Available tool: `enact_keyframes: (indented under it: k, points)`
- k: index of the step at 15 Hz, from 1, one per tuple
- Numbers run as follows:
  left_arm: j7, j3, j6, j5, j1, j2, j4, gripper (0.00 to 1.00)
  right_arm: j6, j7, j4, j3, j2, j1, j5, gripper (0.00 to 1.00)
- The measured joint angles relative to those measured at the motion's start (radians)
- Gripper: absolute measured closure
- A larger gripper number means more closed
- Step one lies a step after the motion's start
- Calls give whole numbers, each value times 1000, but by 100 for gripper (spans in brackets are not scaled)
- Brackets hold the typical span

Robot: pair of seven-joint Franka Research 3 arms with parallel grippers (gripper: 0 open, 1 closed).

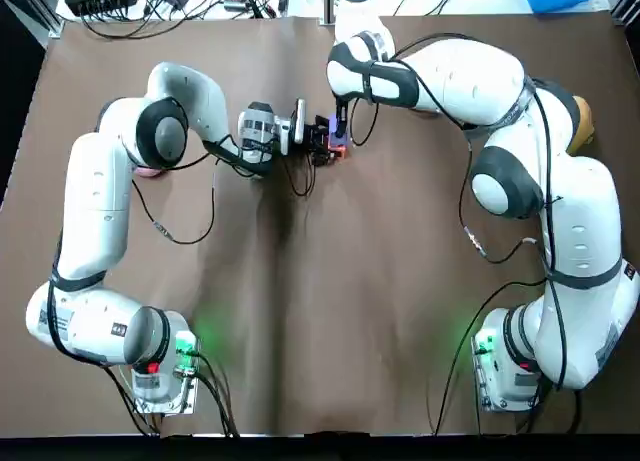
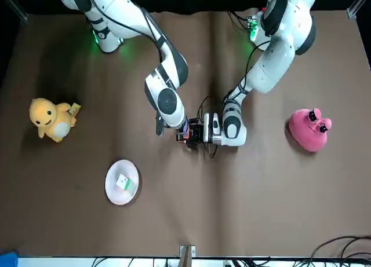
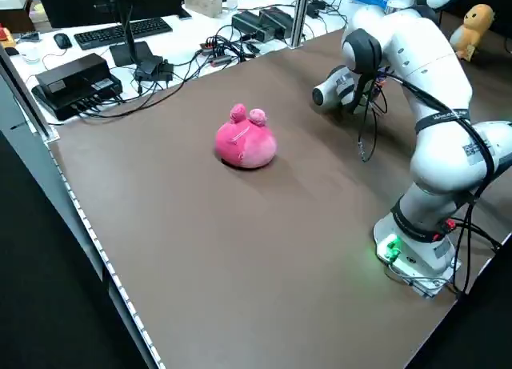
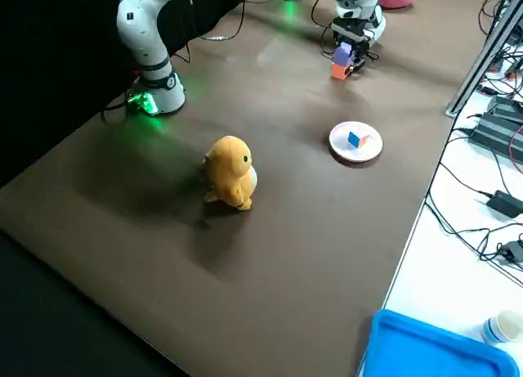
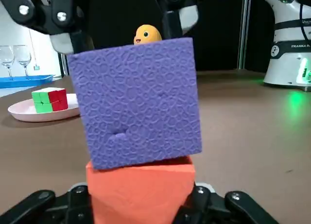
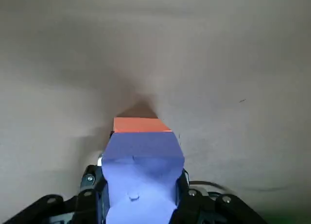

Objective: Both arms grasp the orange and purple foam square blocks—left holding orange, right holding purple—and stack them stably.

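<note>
**Purple on orange, both hands gripping**

Orange block (image 5: 141,178) clamped between the fingers of left hand (image 5: 141,195); purple block (image 5: 138,100) sits directly on top of it, faces touching, slightly askew; right hand (image 6: 140,187) closed on purple block from above; stack lies in far half of table (image 1: 300,311), roughly midway between its left and right edges.

A yellow plush (image 2: 52,120), pink plush (image 2: 309,130) and plate (image 2: 113,194) sit apart.
</note>
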Motion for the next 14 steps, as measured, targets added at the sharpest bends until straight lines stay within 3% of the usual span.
enact_keyframes:
  k: [14]
  points:
    - [0, 0, 2, 19, -1, 0, 6, 40, 0, 2, 0, 0, 0, 0, 0, 46]
